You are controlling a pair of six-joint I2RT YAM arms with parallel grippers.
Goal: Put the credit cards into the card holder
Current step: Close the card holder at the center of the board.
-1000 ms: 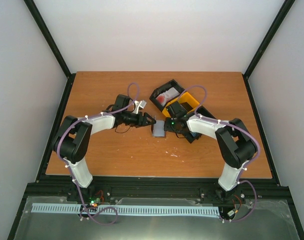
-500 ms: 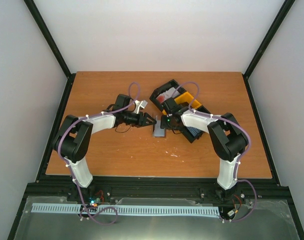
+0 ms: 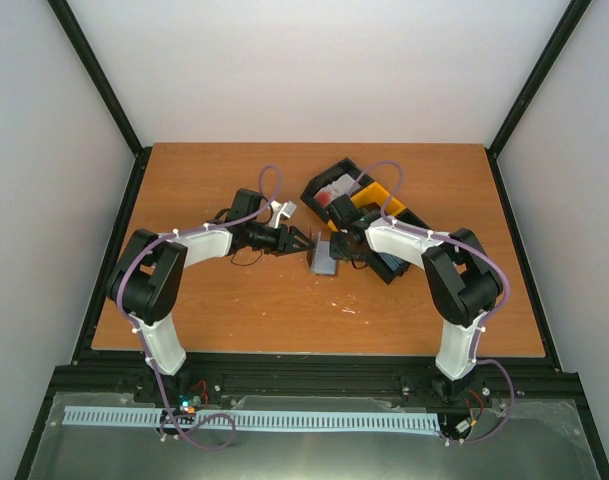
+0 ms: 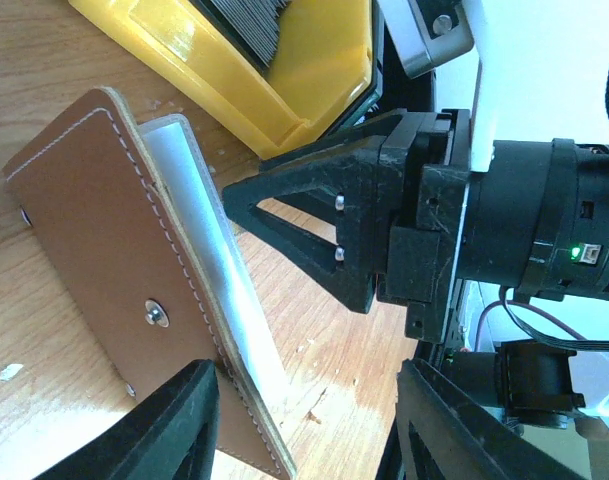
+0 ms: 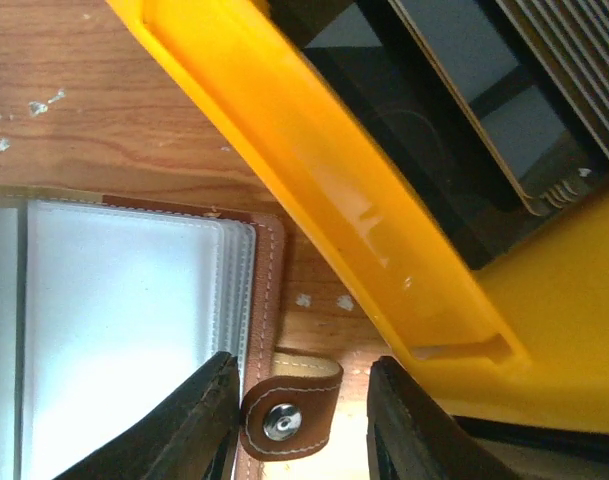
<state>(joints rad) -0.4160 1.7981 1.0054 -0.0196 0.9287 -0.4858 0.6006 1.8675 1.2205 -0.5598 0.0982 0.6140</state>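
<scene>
Since a second ago the right gripper (image 5: 299, 425) has moved only slightly, still beside the yellow plastic bin (image 5: 314, 190) and at the small brown leather card holder (image 3: 323, 259), which lies open on the table (image 3: 234, 310) between both arms, now turned a little. Its jaws stand partly apart around the snap tab (image 5: 289, 410), not pinching it. The left gripper (image 4: 304, 425) is also partly open and empty, one finger at the cover. We judge no card is taken yet; the dark grey credit cards (image 5: 454, 40) wait in the bin, whose wall leaves narrow room beside the tab.
</scene>
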